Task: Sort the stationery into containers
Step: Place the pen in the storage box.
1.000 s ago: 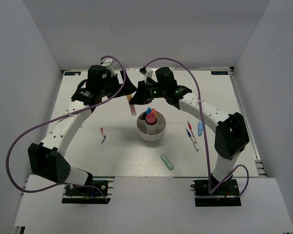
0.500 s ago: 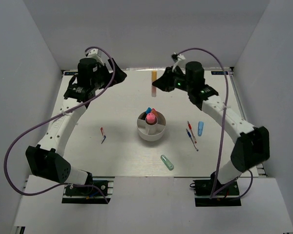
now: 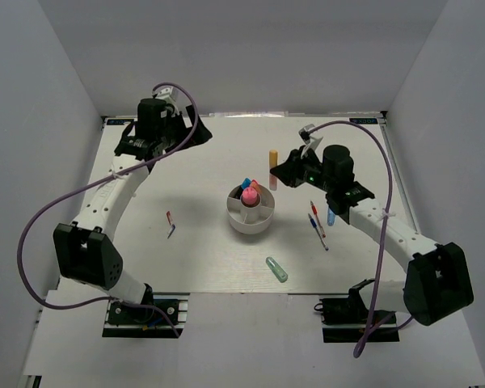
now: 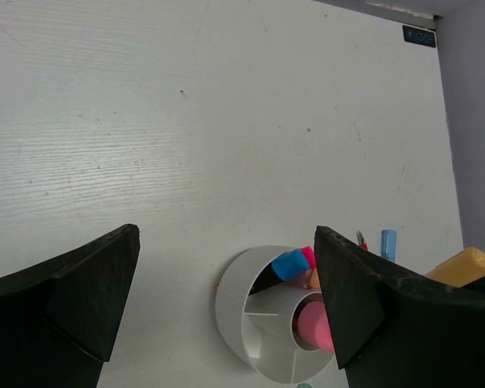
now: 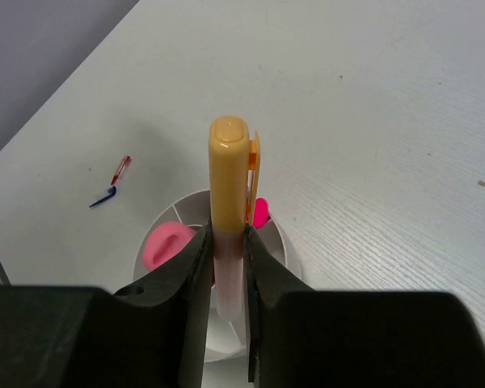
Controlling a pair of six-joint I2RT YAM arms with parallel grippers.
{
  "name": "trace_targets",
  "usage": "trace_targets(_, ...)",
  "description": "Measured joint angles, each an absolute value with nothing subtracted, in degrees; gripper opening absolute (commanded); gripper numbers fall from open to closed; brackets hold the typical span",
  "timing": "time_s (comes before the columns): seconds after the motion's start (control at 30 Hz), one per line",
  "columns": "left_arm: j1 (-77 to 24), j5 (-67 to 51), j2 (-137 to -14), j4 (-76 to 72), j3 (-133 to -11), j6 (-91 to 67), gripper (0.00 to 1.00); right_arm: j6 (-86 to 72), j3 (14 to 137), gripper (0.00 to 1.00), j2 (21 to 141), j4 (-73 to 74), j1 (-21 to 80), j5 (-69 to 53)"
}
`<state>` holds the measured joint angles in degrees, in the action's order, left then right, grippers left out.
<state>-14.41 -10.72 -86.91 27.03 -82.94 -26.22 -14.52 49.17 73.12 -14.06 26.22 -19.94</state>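
Clamped on orange highlighter point(image 5: 229, 174) at right gripper point(image 5: 226, 242), near white cup point(image 3: 250, 227) with 1 pink highlighter point(image 3: 250, 195) in central well. Spread wide at left gripper point(image 4: 226, 271).

I view a white, wood-grained table point(image 3: 194, 267) under even, diffuse light. Plain pale-grey walls enclose it: a back wall point(image 3: 242, 56) beyond the table's far edge and a side wall point(image 3: 32, 178) along each flank. A white ledge point(image 3: 242, 352) adjoins the table's near edge. A small black label point(image 3: 362, 120) marks each far corner.
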Motion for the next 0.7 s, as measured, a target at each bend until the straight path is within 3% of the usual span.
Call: trace_targets(0.7, -13.98, -8.27, -86.94, 28.77, -79.26, -21.54, 0.98, -14.22, 46.33, 0.0, 79.02, -21.56, 28.56, -21.3)
